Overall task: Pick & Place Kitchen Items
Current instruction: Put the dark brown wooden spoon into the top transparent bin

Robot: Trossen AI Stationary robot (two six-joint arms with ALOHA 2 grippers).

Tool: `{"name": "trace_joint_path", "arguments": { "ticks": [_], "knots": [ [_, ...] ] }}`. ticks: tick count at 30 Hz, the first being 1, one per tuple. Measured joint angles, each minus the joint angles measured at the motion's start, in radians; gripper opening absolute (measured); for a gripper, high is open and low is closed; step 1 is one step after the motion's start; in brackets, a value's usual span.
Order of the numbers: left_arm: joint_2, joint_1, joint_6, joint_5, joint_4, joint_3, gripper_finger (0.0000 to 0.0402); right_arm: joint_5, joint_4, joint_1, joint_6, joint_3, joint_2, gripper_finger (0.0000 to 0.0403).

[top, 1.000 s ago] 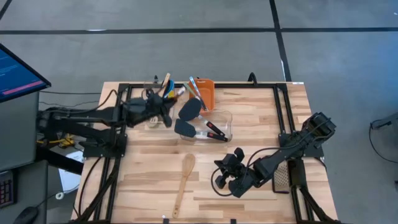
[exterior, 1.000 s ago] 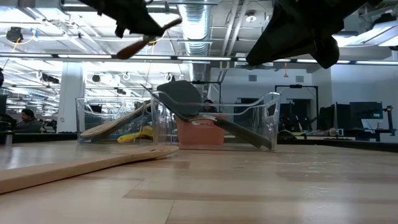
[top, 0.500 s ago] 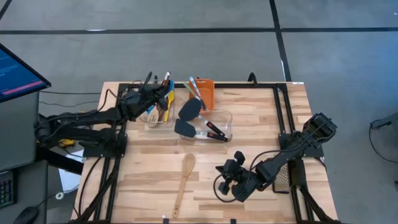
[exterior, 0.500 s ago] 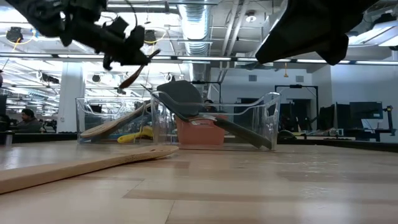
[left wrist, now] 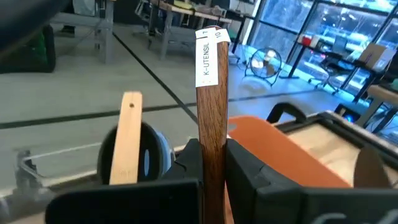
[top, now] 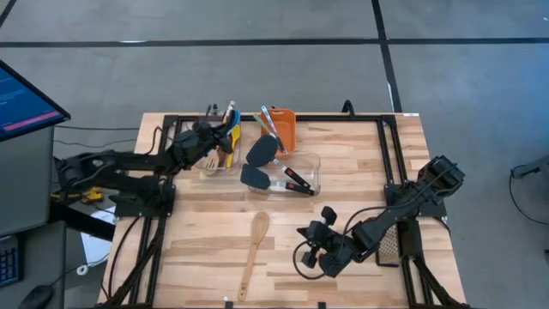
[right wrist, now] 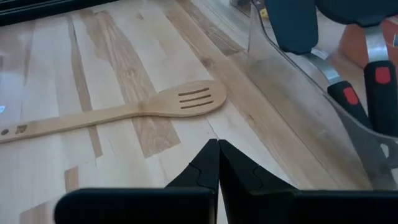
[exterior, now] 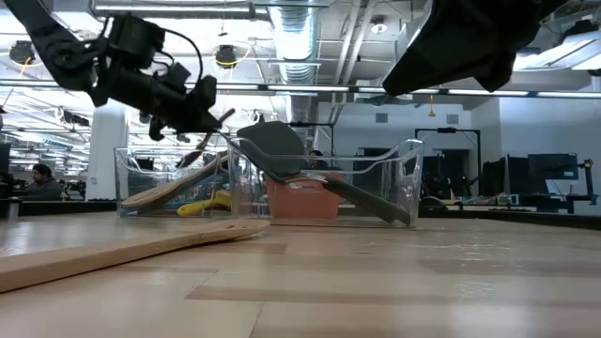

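L gripper (top: pixel 208 144) clamps wooden utensil (left wrist: pixel 211 106) over tub (top: pixel 216 163) w/ utensils.

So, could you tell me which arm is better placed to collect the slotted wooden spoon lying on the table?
Probably the right: its tool is shut, empty, close beside the slotted wooden spoon. The left tool already grips a dark wooden utensil handle.
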Motion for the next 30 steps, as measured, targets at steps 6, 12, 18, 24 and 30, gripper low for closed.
{"name": "trace_joint_path", "arguments": {
  "ticks": [6,12,18,24,30],
  "knots": [
    [0.132,0.000,-0.023,0.000,0.063,0.000,0.0014,0.000,-0.001,-0.011,-0.008,0.000,0.000,0.0000],
    [0.253,0.000,-0.060,0.000,0.109,0.000,0.0014,0.001,-0.002,-0.014,-0.009,0.001,0.000,0.0000],
    [0.332,0.000,-0.078,0.000,0.112,0.000,0.0014,0.002,-0.003,-0.016,-0.019,0.001,0.000,0.0000],
    [0.372,0.000,-0.096,-0.004,0.124,0.002,0.0017,0.002,-0.003,-0.027,-0.019,0.001,0.000,0.0000],
    [0.373,0.000,-0.094,-0.005,0.123,0.002,0.0028,0.001,-0.003,-0.028,-0.019,0.002,0.000,0.0000]
  ]
}}
